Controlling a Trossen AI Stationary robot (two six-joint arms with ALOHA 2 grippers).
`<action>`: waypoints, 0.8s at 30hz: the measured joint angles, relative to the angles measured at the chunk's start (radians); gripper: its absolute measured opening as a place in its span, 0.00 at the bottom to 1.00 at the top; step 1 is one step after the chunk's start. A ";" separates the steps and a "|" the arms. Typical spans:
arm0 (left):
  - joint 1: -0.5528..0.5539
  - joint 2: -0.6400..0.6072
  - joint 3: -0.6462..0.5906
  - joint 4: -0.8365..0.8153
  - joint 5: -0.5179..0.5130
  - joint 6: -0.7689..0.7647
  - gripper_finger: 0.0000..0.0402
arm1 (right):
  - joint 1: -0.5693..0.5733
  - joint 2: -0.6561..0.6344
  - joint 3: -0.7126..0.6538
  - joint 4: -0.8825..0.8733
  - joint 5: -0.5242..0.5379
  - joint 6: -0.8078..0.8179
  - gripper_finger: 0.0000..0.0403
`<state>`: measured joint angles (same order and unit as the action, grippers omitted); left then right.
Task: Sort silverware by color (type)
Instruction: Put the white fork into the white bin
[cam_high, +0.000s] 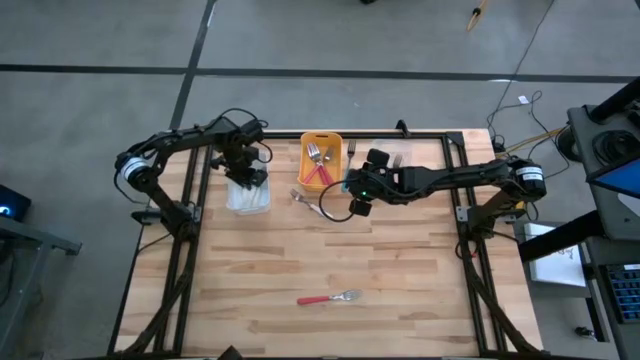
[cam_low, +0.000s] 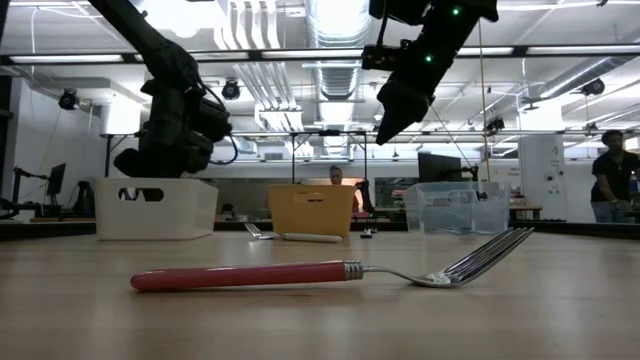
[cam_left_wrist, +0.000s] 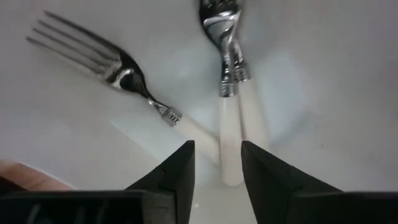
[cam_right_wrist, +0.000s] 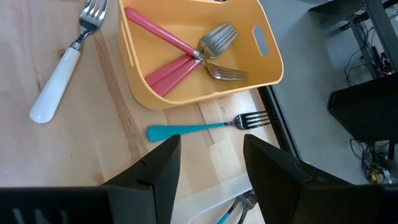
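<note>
My left gripper (cam_high: 247, 176) (cam_left_wrist: 217, 167) is open and empty over the white bin (cam_high: 248, 195). In the bin lie three white-handled forks (cam_left_wrist: 229, 130), and the free end of one handle shows between my fingers. My right gripper (cam_high: 358, 203) (cam_right_wrist: 214, 168) is open and empty, raised above the table beside the orange bin (cam_high: 321, 160). Just beyond its fingers a teal-handled fork (cam_right_wrist: 205, 128) lies flat on the table against the orange bin's wall. Several red-handled forks (cam_right_wrist: 177, 59) lie in the orange bin. A red-handled fork (cam_high: 328, 298) (cam_low: 300, 272) lies near the front edge.
A white-handled fork (cam_right_wrist: 59, 81) (cam_high: 303, 198) lies on the table in front of the orange bin. A clear bin (cam_low: 457, 207) stands right of the orange bin, with a teal handle (cam_right_wrist: 231, 210) in it. A black cable (cam_high: 332, 212) loops under the right gripper. People stand in the room behind.
</note>
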<state>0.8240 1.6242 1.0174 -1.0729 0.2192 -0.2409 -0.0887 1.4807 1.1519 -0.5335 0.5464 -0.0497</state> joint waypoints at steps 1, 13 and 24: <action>0.000 -0.011 0.001 0.002 0.000 0.011 0.28 | 0.000 0.000 0.000 0.000 -0.001 0.003 0.41; -0.201 -0.349 -0.078 0.351 -0.021 0.022 0.29 | 0.001 0.008 -0.017 0.112 -0.160 0.186 0.41; -0.648 -0.642 -0.431 1.088 -0.236 0.098 0.29 | 0.019 0.110 -0.092 0.386 -0.368 0.286 0.41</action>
<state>0.1763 0.9826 0.5861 0.0150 -0.0170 -0.1427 -0.0696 1.5905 1.0603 -0.1472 0.1787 0.2364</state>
